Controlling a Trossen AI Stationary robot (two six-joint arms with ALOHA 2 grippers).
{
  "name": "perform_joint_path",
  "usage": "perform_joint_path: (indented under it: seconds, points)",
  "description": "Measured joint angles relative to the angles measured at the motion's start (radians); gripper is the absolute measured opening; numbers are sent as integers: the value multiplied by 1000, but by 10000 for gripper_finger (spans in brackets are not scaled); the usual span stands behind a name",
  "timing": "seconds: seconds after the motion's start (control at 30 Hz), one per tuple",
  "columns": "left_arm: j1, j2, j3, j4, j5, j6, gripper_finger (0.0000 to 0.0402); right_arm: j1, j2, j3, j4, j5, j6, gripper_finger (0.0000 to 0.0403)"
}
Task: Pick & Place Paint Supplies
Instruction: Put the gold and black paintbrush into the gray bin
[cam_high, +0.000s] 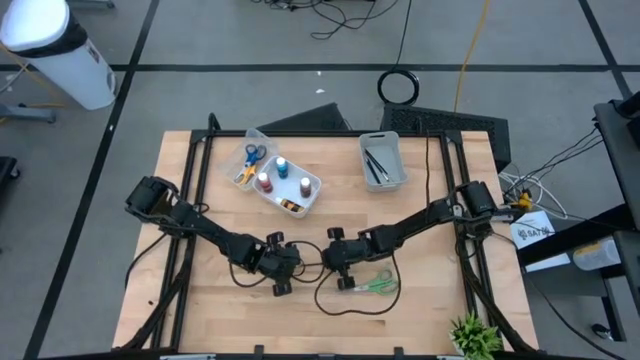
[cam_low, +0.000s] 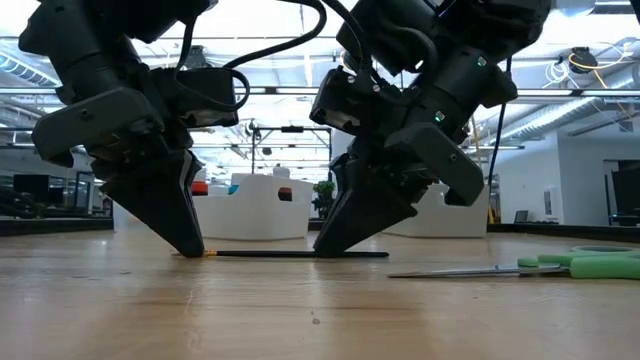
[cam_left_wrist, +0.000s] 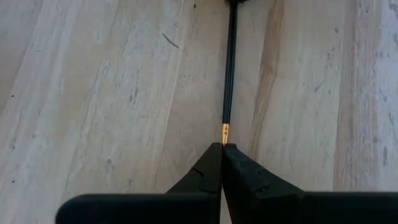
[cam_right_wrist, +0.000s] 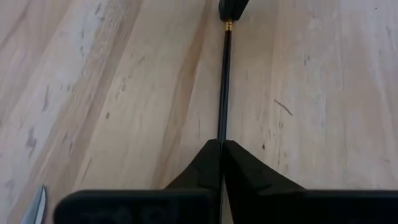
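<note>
The left gripper (cam_left_wrist: 221, 147) is pressed down to the table (cam_high: 420, 310) with its fingers drawn together on the gold-ferruled end of a thin dark paintbrush (cam_low: 300, 254), pinching it right at the tip. Partway along the brush's handle the right gripper (cam_right_wrist: 220, 144) stands the same way, fingers closed on the shaft, so the brush lies flat on the wood with both grippers on it. Judging from this, the two-gripper hold is there because so thin a brush, lying flush on the boards, is hard for one gripper to lift or steady alone.

Just beside the right gripper, on its outer side, lie green-handled scissors (cam_low: 575, 264), flat on the table and untouched. Farther off, beyond both grippers, a bin (cam_high: 280, 175) already holds several paint bottles (cam_high: 282, 164), a clear bin beside it holds another pair of scissors (cam_high: 250, 158), and a white bin (cam_high: 381, 160) holds dark brushes. That white bin is probably where this brush belongs.
</note>
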Motion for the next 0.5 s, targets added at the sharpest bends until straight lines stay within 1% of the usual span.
perform_joint_path:
  seconds: [0.07, 0.17, 0.3, 0.5]
  points:
    - [0, 0, -1, 12, -3, 0, 18, 3, -1, -2, 17, 4, 4, 3]
    - [0, -5, -2, 25, -10, 0, 19, 15, -35, -6, 30, 37, 1, 2]
    - [0, -5, -2, 28, -18, -10, 7, 26, -71, -7, 36, 50, 1, 1]
    - [0, -5, -1, 2, -7, -18, 4, 41, -92, -7, 152, 57, 15, 3]
